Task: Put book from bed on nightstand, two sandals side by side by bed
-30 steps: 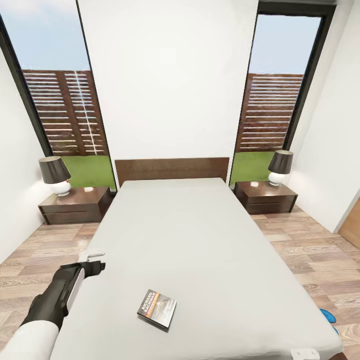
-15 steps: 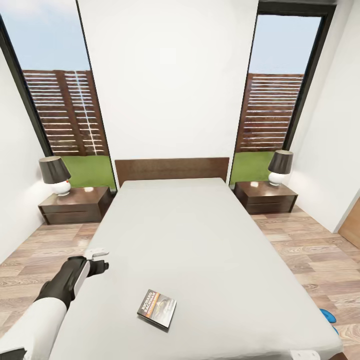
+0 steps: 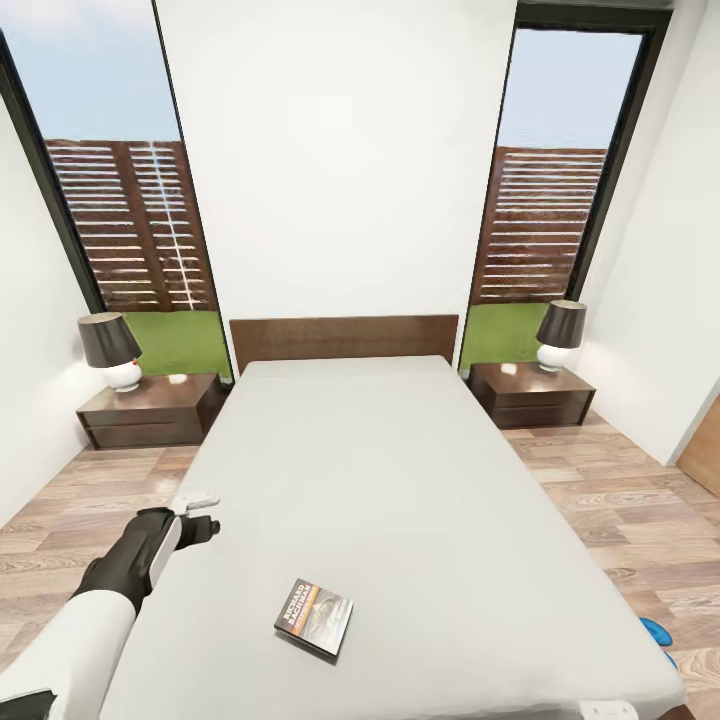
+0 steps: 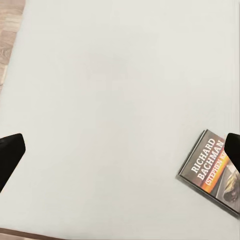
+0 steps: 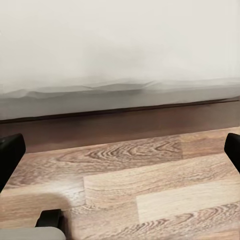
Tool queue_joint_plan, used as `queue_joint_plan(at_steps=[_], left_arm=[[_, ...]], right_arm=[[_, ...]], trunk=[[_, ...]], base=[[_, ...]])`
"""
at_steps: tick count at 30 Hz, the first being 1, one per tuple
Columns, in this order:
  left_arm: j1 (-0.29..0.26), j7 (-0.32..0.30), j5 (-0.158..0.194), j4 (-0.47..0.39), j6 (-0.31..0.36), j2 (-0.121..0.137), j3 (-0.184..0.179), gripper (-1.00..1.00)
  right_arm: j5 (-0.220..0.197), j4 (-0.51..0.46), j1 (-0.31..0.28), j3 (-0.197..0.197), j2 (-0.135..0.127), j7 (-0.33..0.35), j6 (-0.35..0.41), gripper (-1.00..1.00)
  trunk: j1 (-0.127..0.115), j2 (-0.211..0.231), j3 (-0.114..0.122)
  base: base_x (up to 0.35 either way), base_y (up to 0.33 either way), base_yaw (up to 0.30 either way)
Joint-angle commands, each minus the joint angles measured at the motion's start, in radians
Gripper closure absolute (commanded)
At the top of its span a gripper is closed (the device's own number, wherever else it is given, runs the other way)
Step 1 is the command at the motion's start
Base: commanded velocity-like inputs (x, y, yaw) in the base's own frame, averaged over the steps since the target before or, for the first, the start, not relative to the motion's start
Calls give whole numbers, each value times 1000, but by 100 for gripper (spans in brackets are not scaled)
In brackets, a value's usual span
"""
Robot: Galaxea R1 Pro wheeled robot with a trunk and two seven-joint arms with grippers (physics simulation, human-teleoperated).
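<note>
While the head view looks down the bed (image 3: 400, 470), the left gripper (image 3: 196, 512) hangs over the mattress's left edge, with the book (image 3: 314, 616) lying flat off to its right and nearer the foot. A blue sandal (image 3: 655, 632) peeks out on the floor, far right. From the left wrist, the jaws stand spread wide over bare mattress; the book (image 4: 214, 170) lies beside one fingertip, long axis slanted. From the right wrist, those jaws gape too, facing the bed frame (image 5: 120, 127) and floor (image 5: 150, 185). I judge the left arm nearer.
</note>
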Motion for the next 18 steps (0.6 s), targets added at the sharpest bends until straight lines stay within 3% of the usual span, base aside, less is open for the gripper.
queue_joint_plan(at_steps=[1,12,18], left_arm=[[-1,0,-2,-4,5,-1,2,-100],[-1,-1,-5,-13,5,-3,3,-100],[-1,0,-4,-16,5,-4,3,-100]], right_arm=[[9,1,-1,-9,1,3,-4,-100],[9,-11,-1,-10,-5,6,-6,-100],[9,-71,-1,-24,-24,8,-6,-100]], trunk=[[1,-2,-2],[1,-2,-2],[1,-2,-2]], base=[[0,0,0],[0,0,0],[0,0,0]])
